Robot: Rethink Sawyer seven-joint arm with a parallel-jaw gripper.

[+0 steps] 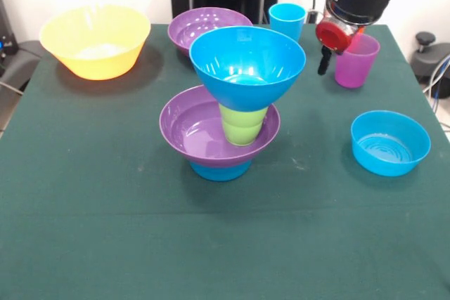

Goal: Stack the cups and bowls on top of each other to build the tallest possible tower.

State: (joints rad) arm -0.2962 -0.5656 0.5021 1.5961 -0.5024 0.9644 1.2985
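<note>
Four pieces make the tower [232, 103], standing upright, large blue bowl [247, 64] opening upward; can't tell the fingers' state

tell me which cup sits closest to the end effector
The translucent purple cup, standing right beside the end effector. The light blue cup is farther off; the lime green cup sits inside the tower.

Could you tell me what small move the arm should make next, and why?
Probably lower the tool onto the purple cup and grip its rim. It hangs just beside that cup, apparently empty, and the tower now ends in an open large blue bowl that could take a cup.
</note>
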